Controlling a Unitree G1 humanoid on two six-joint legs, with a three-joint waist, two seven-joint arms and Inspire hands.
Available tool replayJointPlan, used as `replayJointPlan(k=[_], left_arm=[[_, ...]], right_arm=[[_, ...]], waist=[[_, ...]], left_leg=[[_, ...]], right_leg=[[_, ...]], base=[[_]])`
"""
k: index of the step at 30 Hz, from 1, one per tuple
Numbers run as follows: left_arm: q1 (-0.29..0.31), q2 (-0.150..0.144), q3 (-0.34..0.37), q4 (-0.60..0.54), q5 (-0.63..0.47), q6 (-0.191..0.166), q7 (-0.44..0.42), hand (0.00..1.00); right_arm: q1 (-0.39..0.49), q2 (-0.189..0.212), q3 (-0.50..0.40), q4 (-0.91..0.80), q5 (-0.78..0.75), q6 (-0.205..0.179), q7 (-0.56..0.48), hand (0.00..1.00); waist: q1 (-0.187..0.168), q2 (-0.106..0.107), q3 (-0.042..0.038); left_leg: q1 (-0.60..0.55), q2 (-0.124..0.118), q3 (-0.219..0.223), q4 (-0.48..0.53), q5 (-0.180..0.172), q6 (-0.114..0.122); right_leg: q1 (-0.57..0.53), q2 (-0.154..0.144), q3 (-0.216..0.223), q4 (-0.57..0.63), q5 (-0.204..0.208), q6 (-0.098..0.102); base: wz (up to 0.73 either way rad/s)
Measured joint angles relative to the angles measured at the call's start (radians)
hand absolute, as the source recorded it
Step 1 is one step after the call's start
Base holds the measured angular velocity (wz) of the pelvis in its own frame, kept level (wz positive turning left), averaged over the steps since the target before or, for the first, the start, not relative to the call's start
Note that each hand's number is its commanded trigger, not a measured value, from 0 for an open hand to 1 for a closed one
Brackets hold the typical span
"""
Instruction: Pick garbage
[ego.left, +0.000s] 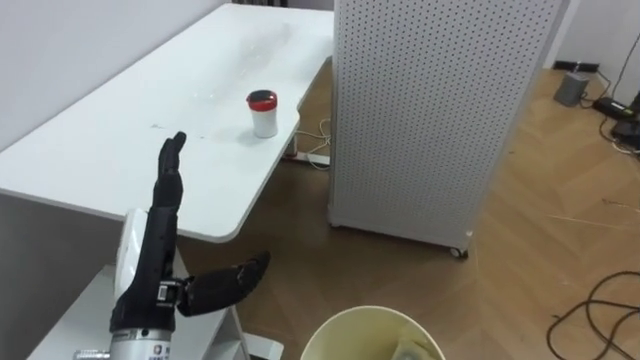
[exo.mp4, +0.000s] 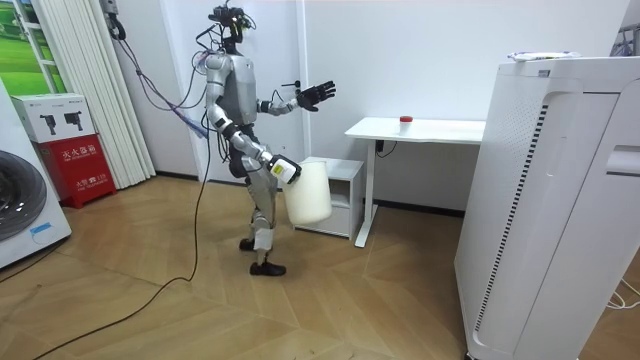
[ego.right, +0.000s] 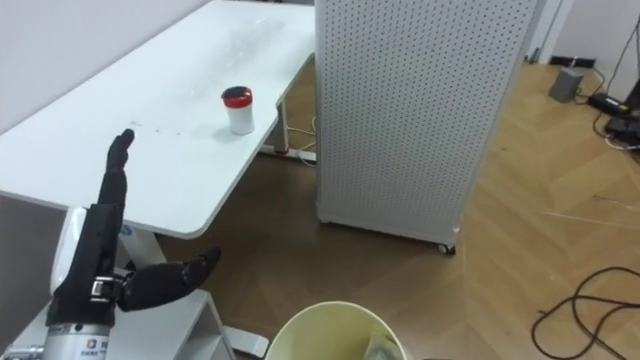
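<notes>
Fingers (ego.left: 170, 178) on your left hand (ego.left: 157, 262) are straight, thumb splayed, nothing held. The garbage, a red-lidded cup (ego.left: 264, 113), stands upright on the table (ego.left: 110, 145) near its right edge, well apart from that hand. Your right hand (exo.mp4: 283, 172) holds the bin (exo.mp4: 306, 196) off the floor. Risk: a flat-handed reach probably tips the cup or shoves it off that edge. Leaning in could bump the bin against the table.
</notes>
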Motion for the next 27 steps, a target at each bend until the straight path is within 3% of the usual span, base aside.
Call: replayJointPlan(k=[1,3,4,6,7,8,9,10,12,13,14,17,18,20,22,23,24,25,26,27], left_arm=[[0.000,-0.003,-0.003,0.016,0.000,-0.005,0.000,0.00],[-0.002,-0.010,-0.005,0.028,-0.001,-0.005,0.001,0.00],[-0.001,-0.018,-0.004,0.030,-0.004,-0.005,0.003,0.00],[-0.001,-0.021,-0.003,0.033,-0.019,-0.006,0.003,0.00],[0.002,-0.022,0.000,0.039,-0.020,-0.006,0.004,0.00],[0.002,-0.022,0.000,0.044,-0.019,-0.006,0.004,0.00],[0.005,-0.027,-0.001,0.057,-0.018,-0.006,0.004,0.00],[0.010,-0.029,-0.001,0.061,-0.016,-0.006,0.003,0.00],[0.013,-0.028,-0.003,0.060,-0.014,-0.006,0.002,0.00],[0.014,-0.029,-0.004,0.061,-0.014,-0.006,0.002,0.00],[0.018,-0.029,-0.005,0.061,-0.013,-0.005,0.001,0.00],[0.041,-0.025,-0.005,0.050,-0.018,-0.006,-0.022,0.00],[0.039,-0.015,-0.005,0.044,-0.028,-0.008,-0.031,0.00],[0.040,-0.012,-0.012,0.044,-0.037,-0.010,-0.040,0.00],[0.029,-0.011,-0.036,0.036,-0.036,-0.018,-0.045,0.00],[0.022,-0.014,-0.041,0.036,-0.036,-0.019,-0.045,0.00],[0.020,-0.016,-0.044,0.037,-0.036,-0.020,-0.045,0.00],[0.019,-0.016,-0.045,0.043,-0.036,-0.020,-0.045,0.00],[0.019,-0.014,-0.044,0.044,-0.036,-0.020,-0.045,0.00],[0.015,-0.010,-0.043,0.044,-0.036,-0.020,-0.044,0.00]], right_arm=[[0.002,-0.003,0.005,0.015,0.003,0.000,-0.001,1.00],[0.001,-0.008,0.001,0.028,0.008,0.000,-0.008,1.00],[0.000,-0.007,-0.007,0.040,0.007,0.000,-0.016,1.00],[0.000,-0.009,-0.006,0.052,0.007,0.002,-0.025,1.00],[0.001,-0.013,0.004,0.053,0.007,0.007,-0.024,1.00],[0.002,-0.015,0.010,0.053,0.007,0.009,-0.024,1.00],[0.003,-0.017,0.017,0.053,0.007,0.011,-0.024,1.00],[0.003,-0.015,0.023,0.053,0.007,0.011,-0.024,1.00],[0.005,-0.014,0.027,0.054,0.008,0.010,-0.019,1.00],[0.007,-0.017,0.025,0.057,0.017,0.010,-0.015,1.00],[0.009,-0.020,0.025,0.060,0.019,0.010,-0.015,1.00],[0.014,-0.026,0.032,0.067,0.013,0.013,-0.018,1.00],[0.012,-0.025,0.050,0.067,0.012,0.013,-0.022,1.00],[0.018,-0.025,0.070,0.069,0.012,0.014,-0.021,1.00],[0.012,-0.025,0.070,0.067,0.015,0.014,-0.026,1.00],[0.008,-0.025,0.071,0.067,0.015,0.013,-0.028,1.00],[0.009,-0.022,0.077,0.064,0.016,0.013,-0.032,1.00],[0.012,-0.016,0.078,0.063,0.016,0.014,-0.035,1.00],[0.012,-0.015,0.077,0.062,0.016,0.014,-0.036,1.00],[0.010,-0.017,0.076,0.051,0.016,0.013,-0.039,1.00]], waist=[[0.003,-0.006,0.0068],[0.005,-0.004,0.0060],[0.008,-0.007,0.0065],[0.037,-0.007,0.0062],[0.058,-0.002,0.0054],[0.067,0.003,0.0028],[0.075,0.014,-0.0032],[0.078,0.013,-0.0078],[0.077,-0.008,-0.0075],[0.072,-0.020,-0.0004],[0.067,-0.020,0.0010],[0.088,-0.013,-0.0049],[0.086,-0.015,-0.0053],[0.080,-0.030,-0.0094],[0.078,-0.043,-0.0238],[0.077,-0.049,-0.0160],[0.072,-0.049,-0.0126],[0.067,-0.045,-0.0104],[0.064,-0.041,-0.0118],[0.061,-0.029,-0.0040]], left_leg=[[-0.062,0.002,-0.016,0.107,0.011,-0.021],[-0.149,-0.007,-0.028,0.102,0.005,-0.012],[-0.218,-0.021,-0.033,0.056,0.016,-0.016],[-0.291,-0.034,-0.042,-0.104,0.084,-0.024],[-0.308,-0.035,-0.073,-0.230,0.127,-0.024],[-0.313,-0.031,-0.098,-0.286,0.144,-0.024],[-0.322,-0.027,-0.117,-0.299,0.219,-0.026],[-0.321,-0.035,-0.113,-0.283,0.266,-0.021],[-0.328,-0.039,-0.072,-0.262,0.297,-0.013],[-0.338,-0.041,-0.042,-0.219,0.298,-0.013],[-0.342,-0.039,-0.033,-0.190,0.297,-0.011],[-0.348,-0.038,-0.024,-0.104,0.271,0.028],[-0.341,-0.051,-0.018,-0.081,0.247,0.057],[-0.315,-0.083,0.008,-0.075,0.207,0.078],[-0.291,-0.137,0.034,-0.050,0.149,0.099],[-0.288,-0.145,0.040,-0.036,0.135,0.109],[-0.280,-0.153,0.048,0.001,0.102,0.122],[-0.263,-0.154,0.048,0.028,0.062,0.130],[-0.254,-0.154,0.048,0.034,0.047,0.133],[-0.227,-0.151,0.041,0.038,0.017,0.138]], right_leg=[[0.021,-0.002,0.006,0.001,-0.007,-0.007],[0.035,0.001,0.035,0.001,-0.022,-0.001],[0.039,0.000,0.054,0.002,-0.028,0.002],[0.036,-0.001,0.079,0.011,-0.038,0.006],[0.028,-0.002,0.077,0.032,-0.056,0.006],[0.023,-0.002,0.069,0.055,-0.072,0.005],[0.017,-0.015,0.037,0.097,-0.115,0.025],[0.016,-0.039,-0.013,0.131,-0.151,0.046],[0.025,-0.101,-0.092,0.181,-0.204,0.073],[0.035,-0.135,-0.138,0.208,-0.235,0.083],[0.046,-0.149,-0.145,0.214,-0.254,0.080],[0.087,-0.147,-0.111,0.210,-0.290,0.095],[0.110,-0.163,-0.111,0.206,-0.305,0.103],[0.154,-0.200,-0.109,0.182,-0.324,0.126],[0.177,-0.265,-0.113,0.217,-0.327,0.142],[0.161,-0.276,-0.112,0.274,-0.322,0.147],[0.119,-0.299,-0.106,0.401,-0.282,0.148],[0.083,-0.307,-0.089,0.505,-0.215,0.147],[0.069,-0.308,-0.085,0.546,-0.175,0.148],[0.049,-0.300,-0.085,0.606,-0.092,0.152]], base=[[0.17],[0.19],[0.07],[-0.26],[-0.44],[-0.46],[-0.35],[-0.24],[0.12],[0.34],[0.30],[-0.14],[-0.05],[0.07],[0.00],[0.08],[0.17],[0.20],[0.08],[0.00]])
